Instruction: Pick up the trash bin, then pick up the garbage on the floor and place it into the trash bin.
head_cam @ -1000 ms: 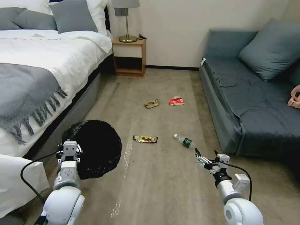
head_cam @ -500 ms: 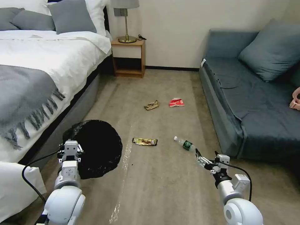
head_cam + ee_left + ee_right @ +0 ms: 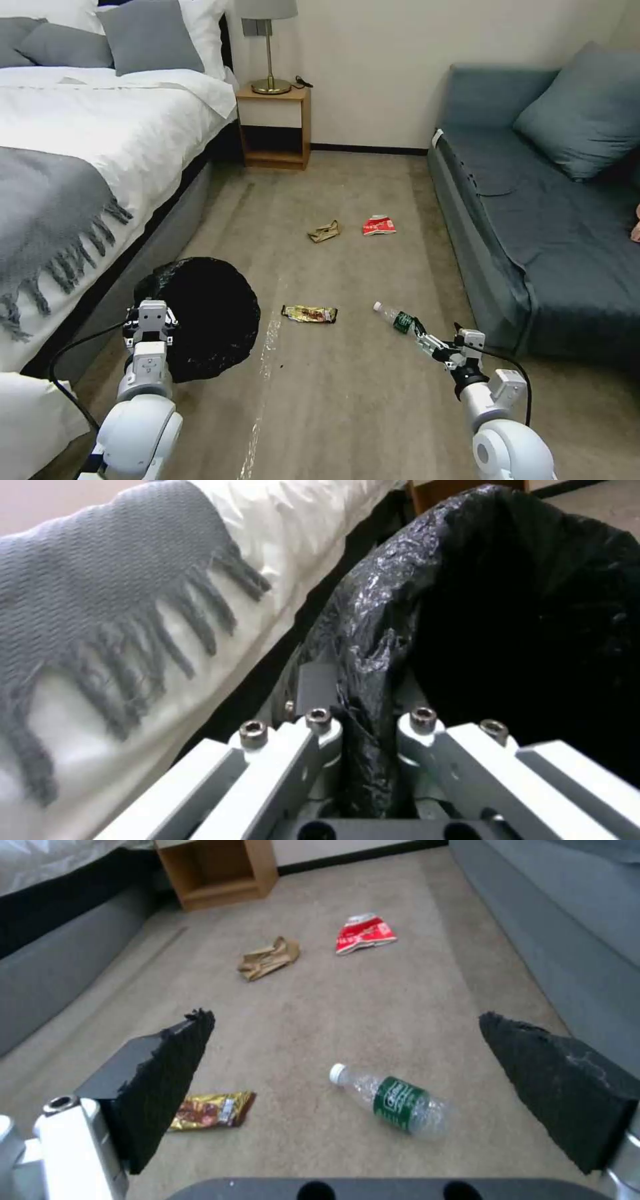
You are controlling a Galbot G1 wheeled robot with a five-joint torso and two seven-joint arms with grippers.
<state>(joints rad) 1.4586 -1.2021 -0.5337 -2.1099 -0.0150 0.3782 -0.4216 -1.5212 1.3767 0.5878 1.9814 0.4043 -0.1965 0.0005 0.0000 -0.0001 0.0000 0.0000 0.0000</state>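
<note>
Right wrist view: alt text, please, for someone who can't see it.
The open right gripper hangs above a clear green-labelled bottle lying on the floor. A snack wrapper lies nearby; a tan paper scrap and red-and-white packet lie farther off.

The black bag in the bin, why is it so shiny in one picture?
Left wrist view: light glints off the crinkled glossy black plastic bag liner pinched in the left gripper. Head view: the bin's inside is dark shadow.

bottle point(image 3: 399, 319) right of wrapper point(image 3: 309, 313)
</note>
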